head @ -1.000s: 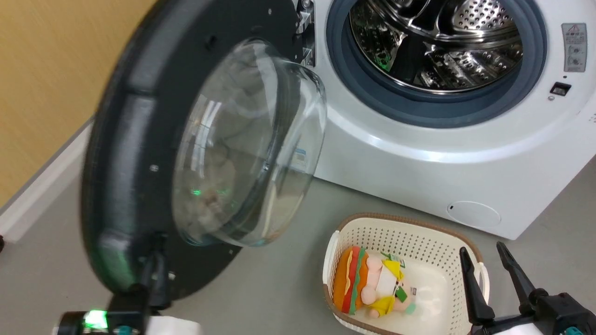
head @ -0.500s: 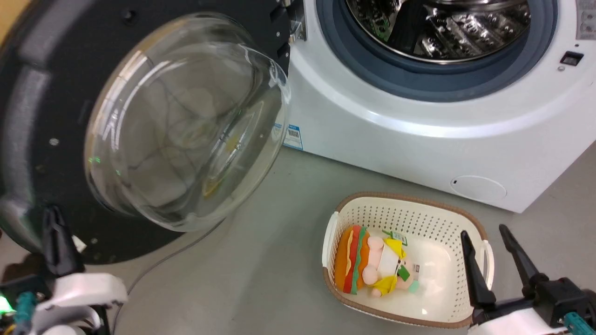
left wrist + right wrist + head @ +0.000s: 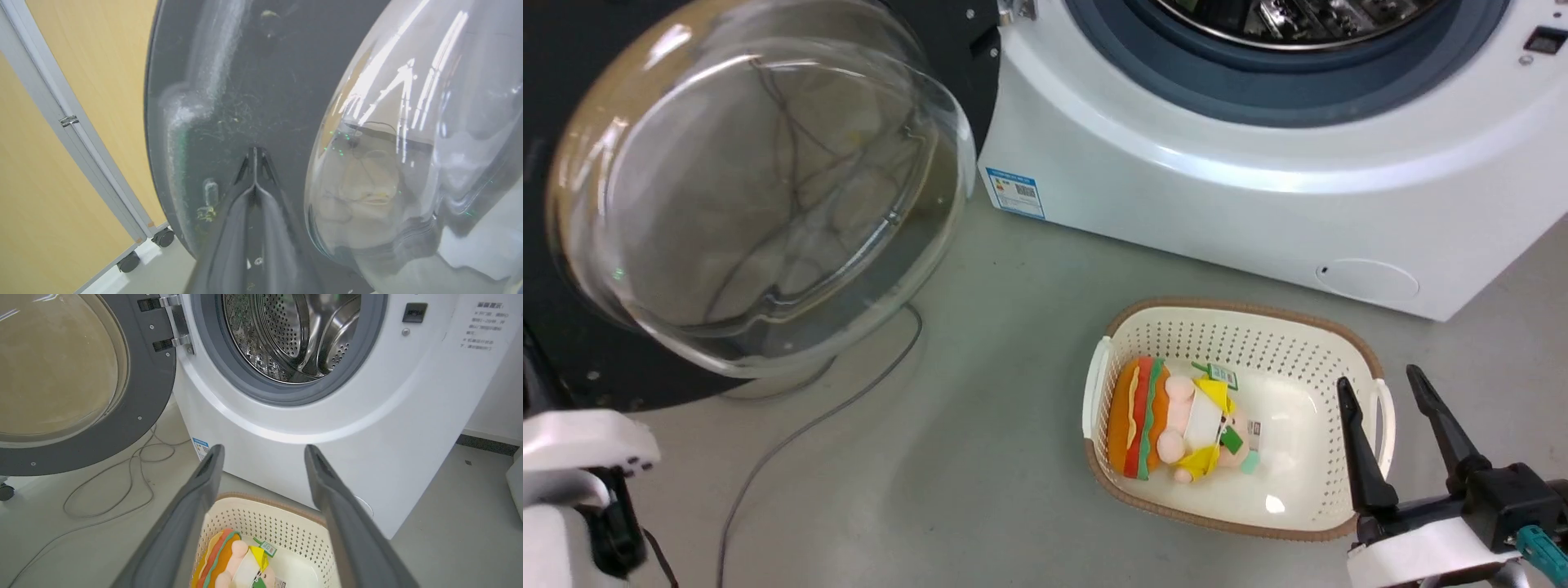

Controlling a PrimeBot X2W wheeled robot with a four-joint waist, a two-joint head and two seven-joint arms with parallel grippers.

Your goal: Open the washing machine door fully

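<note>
The washing machine door (image 3: 935, 37) stands swung out to the left of the washing machine (image 3: 1217, 188), its clear glass bowl (image 3: 760, 188) bulging toward me. In the left wrist view my left gripper (image 3: 254, 153) is shut with nothing in it. Its tips sit at the door's (image 3: 253, 81) black inner face, beside the bowl (image 3: 408, 143). In the head view its white wrist (image 3: 580, 441) is at the lower left. My right gripper (image 3: 1378, 378) is open and hovers over the basket. The right wrist view shows the gripper (image 3: 263, 449) facing the steel drum (image 3: 294, 335) and the door (image 3: 143, 396).
A cream basket (image 3: 1233, 309) holding a burger-shaped plush toy (image 3: 1168, 420) sits on the grey floor in front of the machine. A thin cable (image 3: 800, 433) trails across the floor under the door. A wood-coloured panel on castors (image 3: 163, 237) stands behind the door.
The door has swung further out to the left, with my shut left gripper moving left along with it. The head camera has tilted down. The right gripper has stayed open over the basket.
</note>
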